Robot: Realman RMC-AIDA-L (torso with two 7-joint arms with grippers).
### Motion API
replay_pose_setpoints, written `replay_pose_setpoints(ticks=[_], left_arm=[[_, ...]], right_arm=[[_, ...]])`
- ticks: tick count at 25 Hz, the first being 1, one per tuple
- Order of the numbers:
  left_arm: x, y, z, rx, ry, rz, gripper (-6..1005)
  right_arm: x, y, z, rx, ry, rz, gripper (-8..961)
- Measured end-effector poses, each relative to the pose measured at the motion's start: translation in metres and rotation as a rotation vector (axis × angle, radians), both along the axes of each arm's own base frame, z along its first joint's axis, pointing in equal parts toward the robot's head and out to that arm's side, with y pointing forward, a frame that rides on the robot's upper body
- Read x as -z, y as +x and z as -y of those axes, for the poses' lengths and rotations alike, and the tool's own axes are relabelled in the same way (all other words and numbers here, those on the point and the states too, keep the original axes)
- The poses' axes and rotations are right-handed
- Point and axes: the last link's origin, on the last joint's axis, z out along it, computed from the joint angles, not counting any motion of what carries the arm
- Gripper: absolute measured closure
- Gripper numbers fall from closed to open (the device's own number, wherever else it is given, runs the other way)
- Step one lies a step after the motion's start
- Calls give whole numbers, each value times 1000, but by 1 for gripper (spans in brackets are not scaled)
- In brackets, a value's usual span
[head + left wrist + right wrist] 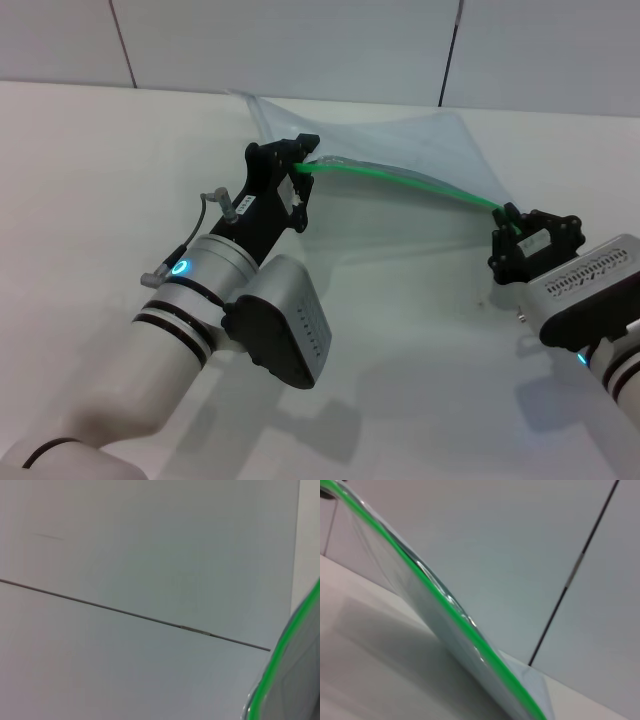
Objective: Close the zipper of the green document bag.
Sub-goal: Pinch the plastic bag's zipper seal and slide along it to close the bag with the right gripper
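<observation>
The green document bag (400, 150), a translucent pale blue-grey pouch, is held up off the white table, its near long edge lifted and its far edge trailing toward the wall. Along the lifted edge runs the bright green zipper (410, 182), sagging slightly between both hands. My left gripper (300, 168) is shut on the zipper's left end. My right gripper (510, 222) is shut on its right end. The left wrist view catches the green zipper (280, 655) curving at the frame's edge. In the right wrist view the zipper (435, 590) and the bag (445, 640) stretch diagonally away.
The white table (90, 170) spreads around the bag, with its shadow falling beneath. A pale panelled wall (300, 40) with dark seams stands right behind the bag's far edge.
</observation>
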Motion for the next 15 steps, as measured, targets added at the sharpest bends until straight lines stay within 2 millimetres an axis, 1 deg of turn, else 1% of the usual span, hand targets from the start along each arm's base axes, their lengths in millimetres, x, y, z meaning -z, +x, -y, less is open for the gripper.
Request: replay_pose_setpoints(ticks=[15], left_arm=[[1,1,1,8,-2,-3,947]], right_arm=[[-9,17,-3,58,31,20,828]])
